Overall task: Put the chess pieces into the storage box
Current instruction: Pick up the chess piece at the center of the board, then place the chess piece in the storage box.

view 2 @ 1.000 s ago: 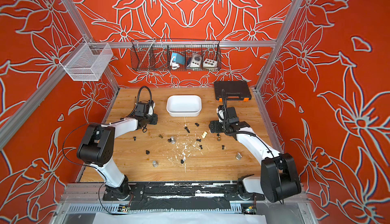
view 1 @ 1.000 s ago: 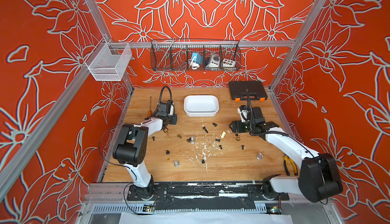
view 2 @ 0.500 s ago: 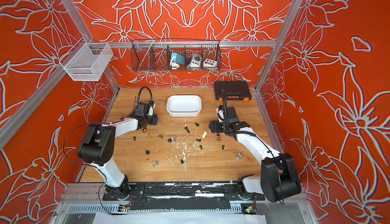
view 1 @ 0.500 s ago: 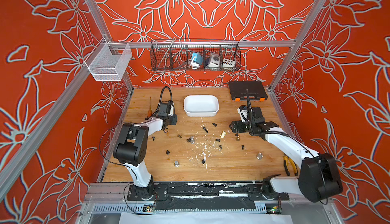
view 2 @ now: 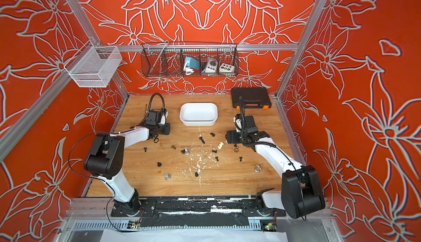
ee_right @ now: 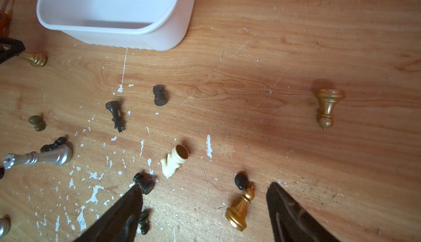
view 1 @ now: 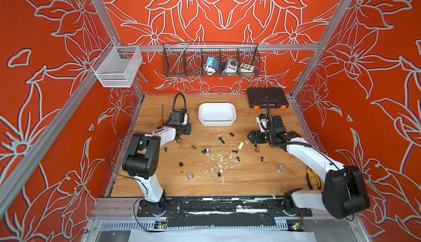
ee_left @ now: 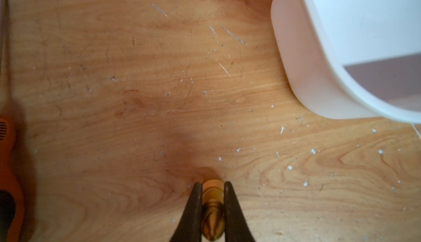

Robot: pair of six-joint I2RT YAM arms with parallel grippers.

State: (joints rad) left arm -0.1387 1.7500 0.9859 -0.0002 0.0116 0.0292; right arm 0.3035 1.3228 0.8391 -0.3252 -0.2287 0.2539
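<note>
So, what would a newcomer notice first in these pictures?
Probably the orange-red walls with pale flower outlines all around. Then the small black, gold and silver chess pieces scattered over the wooden table, on the near side of the empty white rounded plastic tub. Beside that tub, the left hand is shut on a brass-gold piece.

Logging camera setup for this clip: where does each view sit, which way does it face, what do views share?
Top views: high above the front edge, looking down toward the back wall; left arm, right arm, the storage box and chess pieces show.
Left wrist: looks down at the table; left gripper shut on a gold piece.
Right wrist: looks down at the table; open right gripper over pieces.
Shared: both wrist views show the box and that gold piece.
</note>
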